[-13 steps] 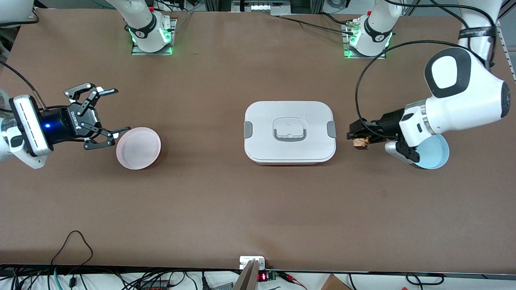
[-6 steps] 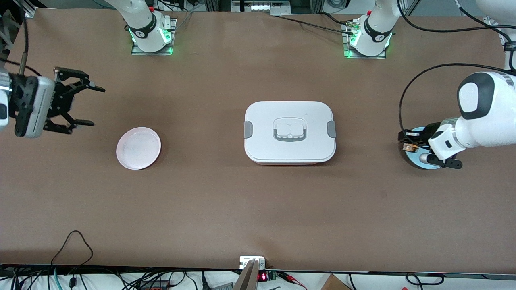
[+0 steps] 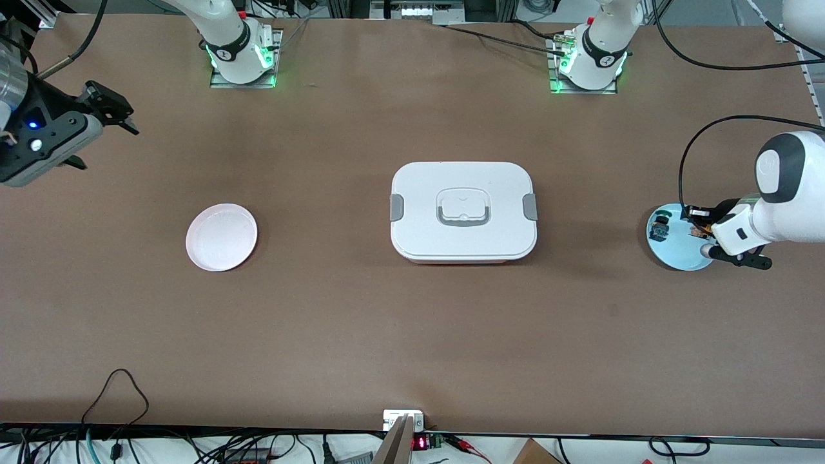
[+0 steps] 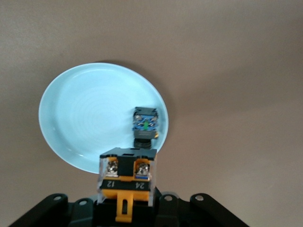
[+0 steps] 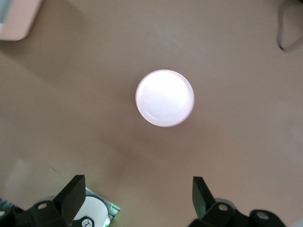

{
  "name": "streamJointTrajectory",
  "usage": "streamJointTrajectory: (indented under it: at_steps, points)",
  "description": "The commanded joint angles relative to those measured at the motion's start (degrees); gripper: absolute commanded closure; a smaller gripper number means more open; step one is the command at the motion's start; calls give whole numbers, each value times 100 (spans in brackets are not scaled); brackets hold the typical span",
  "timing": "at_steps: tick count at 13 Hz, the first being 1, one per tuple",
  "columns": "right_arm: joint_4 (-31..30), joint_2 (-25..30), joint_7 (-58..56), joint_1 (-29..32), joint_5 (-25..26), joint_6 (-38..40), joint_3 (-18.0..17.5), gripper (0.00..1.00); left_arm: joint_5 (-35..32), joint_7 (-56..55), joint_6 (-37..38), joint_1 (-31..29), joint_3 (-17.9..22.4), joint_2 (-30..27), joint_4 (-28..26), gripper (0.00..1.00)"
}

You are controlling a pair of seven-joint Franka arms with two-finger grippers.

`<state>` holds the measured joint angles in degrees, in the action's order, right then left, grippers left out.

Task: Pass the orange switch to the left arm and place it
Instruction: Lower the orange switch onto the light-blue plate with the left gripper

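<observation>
My left gripper (image 3: 697, 223) is shut on the orange switch (image 3: 697, 230), a black block with orange trim and screw terminals. It holds the switch low over the blue plate (image 3: 677, 252) at the left arm's end of the table. In the left wrist view the switch (image 4: 125, 176) sits between the jaws above the plate's rim (image 4: 71, 118). My right gripper (image 3: 108, 147) is open and empty, raised over the right arm's end of the table; in the right wrist view (image 5: 139, 194) its fingers stand wide apart. The white box (image 3: 463, 211) lies mid-table.
A green-capped switch (image 3: 659, 227) lies on the blue plate, also in the left wrist view (image 4: 145, 124). An empty pink plate (image 3: 221, 236) lies toward the right arm's end and shows in the right wrist view (image 5: 164, 98). Cables hang along the table's near edge.
My left gripper has drawn back from beside the box to over the blue plate, still holding the orange switch. My right gripper has moved away from the pink plate and risen.
</observation>
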<state>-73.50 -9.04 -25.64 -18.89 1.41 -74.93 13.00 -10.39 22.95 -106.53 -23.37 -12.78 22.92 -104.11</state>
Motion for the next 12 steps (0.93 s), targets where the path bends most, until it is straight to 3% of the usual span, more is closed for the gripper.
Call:
streamJointTrajectory:
  at_steps: [1, 6, 9, 10, 12]
  points:
    - [-1128, 823, 963, -203, 281, -668, 1, 0, -375, 1312, -174, -150, -76, 107, 13, 90]
    - [-1376, 905, 1623, -203, 184, -865, 1, 0, -489, 3826, -1358, -457, -67, 310, -372, 91]
    - [-2945, 905, 1623, -133, 175, -2484, 45, 0, -902, 4900, -2221, -738, -67, 678, -453, 92]
    - [-3220, 878, 1614, -107, 175, -2848, 54, 0, -929, 5304, -2415, -818, -76, 775, -461, 92]
    - [-3110, 738, 1606, -10, 193, -2886, 54, 0, -929, 5745, -2487, -845, -76, 828, -497, 92]
